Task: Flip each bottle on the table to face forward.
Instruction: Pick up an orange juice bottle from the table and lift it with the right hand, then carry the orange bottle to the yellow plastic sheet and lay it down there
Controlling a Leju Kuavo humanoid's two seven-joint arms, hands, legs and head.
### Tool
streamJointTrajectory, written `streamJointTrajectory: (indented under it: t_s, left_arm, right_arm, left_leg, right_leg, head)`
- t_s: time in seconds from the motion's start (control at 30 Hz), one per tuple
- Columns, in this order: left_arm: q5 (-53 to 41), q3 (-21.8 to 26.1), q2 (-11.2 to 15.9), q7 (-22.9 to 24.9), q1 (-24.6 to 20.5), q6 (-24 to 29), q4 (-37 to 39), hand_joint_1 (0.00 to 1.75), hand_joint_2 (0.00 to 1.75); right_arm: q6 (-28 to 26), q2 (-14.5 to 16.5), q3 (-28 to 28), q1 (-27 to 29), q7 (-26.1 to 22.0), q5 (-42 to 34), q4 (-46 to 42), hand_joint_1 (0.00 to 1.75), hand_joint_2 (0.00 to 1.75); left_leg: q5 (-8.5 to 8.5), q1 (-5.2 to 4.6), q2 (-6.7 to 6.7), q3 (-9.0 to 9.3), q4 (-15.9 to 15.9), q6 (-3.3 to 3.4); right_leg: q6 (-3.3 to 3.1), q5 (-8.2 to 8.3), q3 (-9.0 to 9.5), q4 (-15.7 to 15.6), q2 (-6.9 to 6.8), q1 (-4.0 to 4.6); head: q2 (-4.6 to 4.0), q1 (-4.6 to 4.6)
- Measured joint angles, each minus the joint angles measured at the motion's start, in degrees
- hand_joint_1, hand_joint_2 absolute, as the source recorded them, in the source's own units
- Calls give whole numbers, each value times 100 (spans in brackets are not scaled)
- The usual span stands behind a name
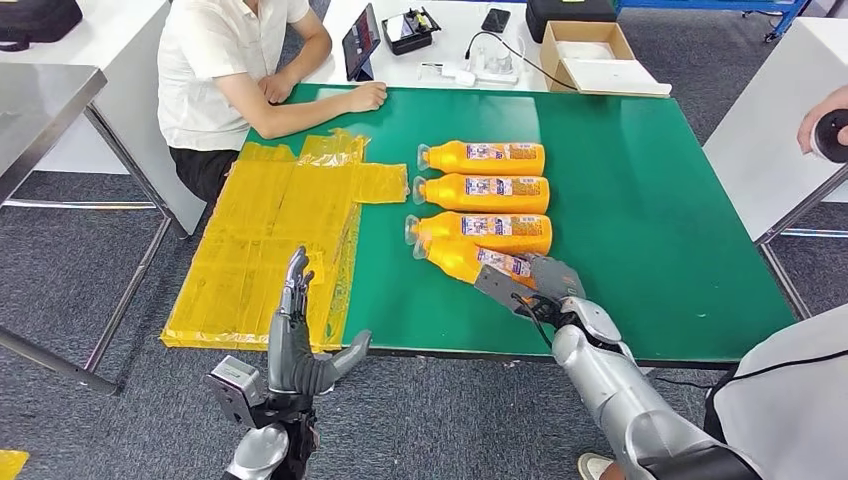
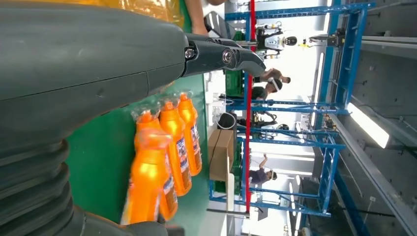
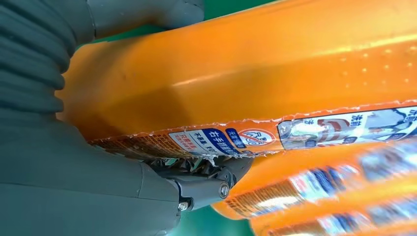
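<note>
Several orange bottles lie on their sides in a column on the green table (image 1: 650, 220), caps to the left. The nearest bottle (image 1: 470, 260) is tilted out of line, and my right hand (image 1: 535, 280) grips its base end. Up close in the right wrist view that bottle (image 3: 246, 73) sits in my fingers (image 3: 206, 184), its label edge showing. The three bottles behind it (image 1: 485, 190) lie parallel with labels up. My left hand (image 1: 300, 345) hovers off the table's near-left edge, fingers spread, holding nothing. The left wrist view shows the bottle row (image 2: 167, 152).
A yellow plastic sheet (image 1: 270, 230) covers the table's left side. A person (image 1: 240, 70) sits at the far left corner with an arm on the table. A cardboard box (image 1: 590, 55), a tablet (image 1: 360, 42) and cables lie on the white table behind. Another person's hand (image 1: 825, 125) shows at right.
</note>
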Motion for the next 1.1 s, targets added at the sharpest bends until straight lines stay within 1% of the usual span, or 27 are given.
streamJointTrajectory:
  t_s: [0.13, 0.2, 0.27, 0.4, 0.57, 0.67, 0.77, 0.83, 0.9, 1.1]
  left_arm:
    - [525, 48, -15, 181, 10, -50, 37, 0, 175]
    - [809, 97, -38, 327, 20, -104, 62, 0, 175]
    - [1039, 147, -71, 446, 37, -143, 80, 0, 175]
    - [1378, 245, -138, 617, 82, -140, 90, 0, 175]
    - [1509, 321, -179, 701, 94, -138, 90, 0, 175]
    - [1879, 328, -191, 972, 122, -285, 90, 0, 175]
    - [2257, 283, -180, 1262, 189, -665, 90, 0, 175]
    - [2340, 195, -153, 1342, 205, -898, 90, 0, 175]
    - [2365, 77, -116, 1425, 188, -1084, 103, 0, 175]
    - [2365, -136, -50, 1611, 63, -1228, 316, 0, 175]
  right_arm:
    - [231, 36, -219, 409, -1453, -1064, -235, 175, 175]
    - [349, 68, -248, 664, -1850, -1434, -472, 175, 175]
    - [393, 96, -257, 887, -2022, -1664, -712, 175, 175]
    - [359, 147, -235, 1277, -2133, -1982, -1216, 175, 175]
    - [283, 183, -177, 1550, -2139, -2083, -1579, 175, 175]
    - [-23, 213, -113, 1731, -2125, -2259, -1845, 175, 175]
    - [-402, 285, 29, 1937, -2002, -2341, -2199, 175, 175]
    - [-478, 346, 172, 1979, -1863, -2279, -2319, 175, 175]
    - [-445, 412, 382, 1938, -1762, -2200, -2322, 175, 175]
    - [-412, 725, 995, 1740, -1773, -2172, -2015, 175, 175]
  left_leg:
    - [-8, 1, 23, 23, 0, -4]
    - [-10, 4, 22, 25, 0, -5]
    - [-11, 6, 21, 22, -1, -7]
    - [-11, 8, 21, 15, -1, -8]
    - [-11, 7, 20, 10, -1, -8]
    - [-11, 6, 17, -3, -1, -7]
    - [-9, 6, 16, -28, -1, -6]
    - [-6, 7, 17, -43, -1, -6]
    - [-5, 7, 17, -51, -1, -5]
    - [-4, 8, 17, -67, -1, -6]
  right_leg:
    - [2, 2, 45, 0, 26, 1]
    - [1, 0, 45, 0, 27, 4]
    - [0, -2, 43, 1, 27, 6]
    - [-1, -2, 38, 2, 27, 7]
    - [1, -3, 35, 2, 26, 5]
    - [3, -4, 31, 2, 25, 5]
    - [3, -4, 9, 4, 25, 5]
    - [3, -3, -8, 5, 25, 5]
    - [3, -3, -17, 6, 25, 5]
    - [2, -4, -33, 8, 25, 6]
  head:
    - [0, -2]
    - [0, -3]
    - [0, -3]
    - [0, -3]
    - [0, -2]
    - [0, -2]
    - [0, -3]
    - [0, -4]
    - [0, -3]
    - [0, -3]
